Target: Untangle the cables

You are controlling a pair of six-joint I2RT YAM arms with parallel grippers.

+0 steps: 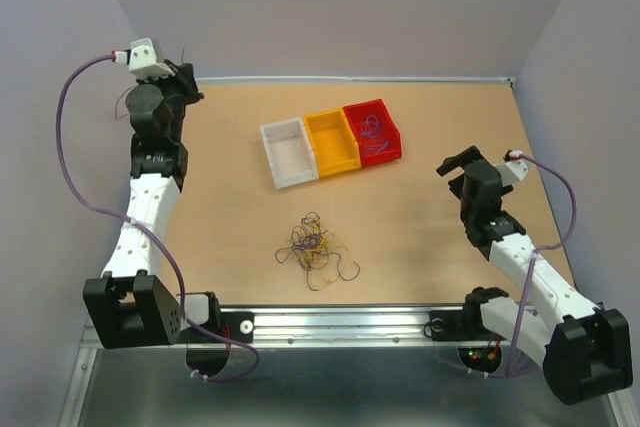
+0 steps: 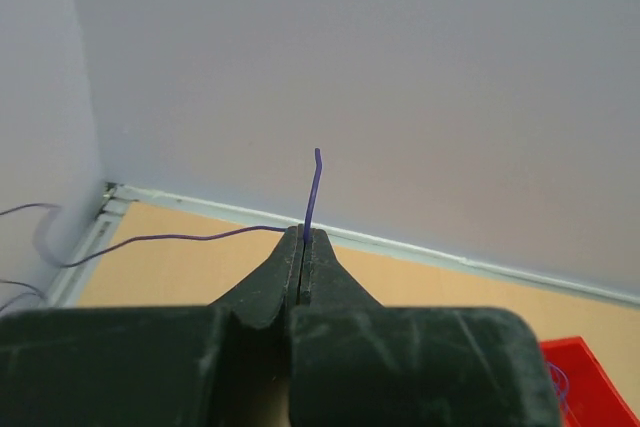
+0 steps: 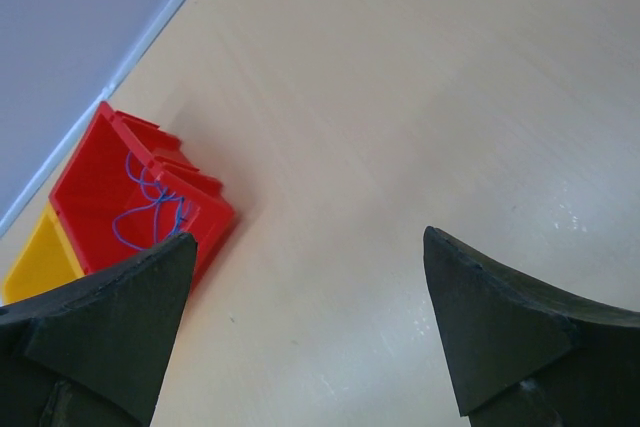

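I see the left gripper (image 2: 303, 237) clamped on a purple wire (image 2: 313, 187) poking up past it, the right gripper (image 3: 308, 237) gaping – red bin (image 3: 90, 182) ahead-left, seemingly holding bluish strands (image 3: 150, 205).

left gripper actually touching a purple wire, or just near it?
Touching. Left wrist view: the left gripper is shut on the purple wire, pinched at the tips; one end sticks up, the rest trails left.

The table top (image 1: 450, 147) looks like pale wood board, smooth with a faint sheen. The red bin (image 3: 212, 229), yellow bin (image 1: 325, 117) and white bin (image 1: 283, 127) are smooth plastic. The left gripper (image 2: 304, 239) and right gripper (image 3: 309, 235) are matt black, grainy and scuffed. The purple wire (image 2: 312, 192) has a smooth coat. The near rail (image 1: 340, 325) is dull metal.
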